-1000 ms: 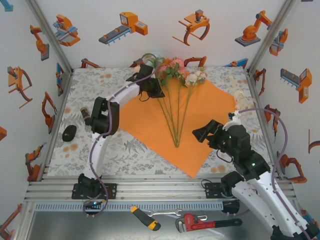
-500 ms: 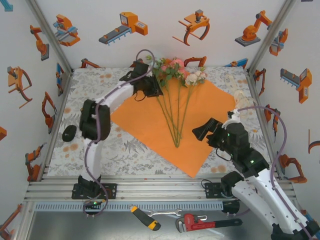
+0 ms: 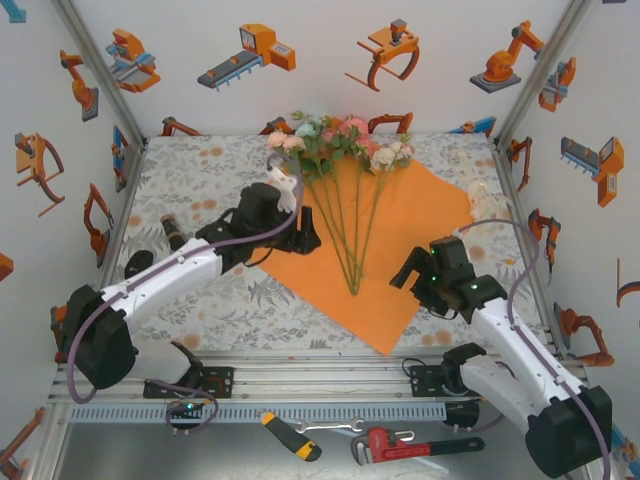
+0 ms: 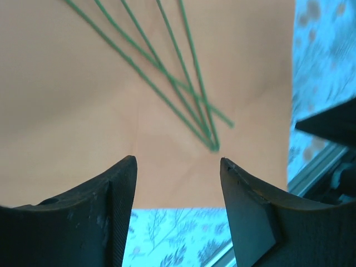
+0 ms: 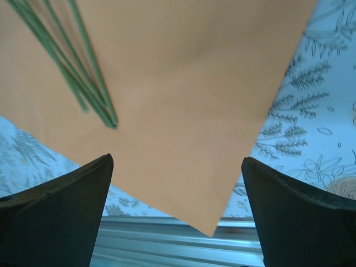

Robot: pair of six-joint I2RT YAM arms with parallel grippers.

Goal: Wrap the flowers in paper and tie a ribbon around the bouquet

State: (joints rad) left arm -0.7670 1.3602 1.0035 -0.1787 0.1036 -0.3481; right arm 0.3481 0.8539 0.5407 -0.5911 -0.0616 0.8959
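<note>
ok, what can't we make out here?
- Paper: left corner, top view, under the left arm.
- Flowers: both wrist views, stems run off the top edge.
- Ribbon: top view, pale on the patterned cloth, too small to trace.
- Dark item, left on the cloth: too small to identify.

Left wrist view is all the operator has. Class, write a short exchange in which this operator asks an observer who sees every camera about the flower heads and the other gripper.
Operator: I see flower stems lying on the paper. Where are the heads?
Observer: The flower heads lie at the paper's far edge, partly on the paper.
Operator: Is the right gripper holding anything?
Observer: No. The right gripper is open and empty, over the paper near its near-right edge.
</note>
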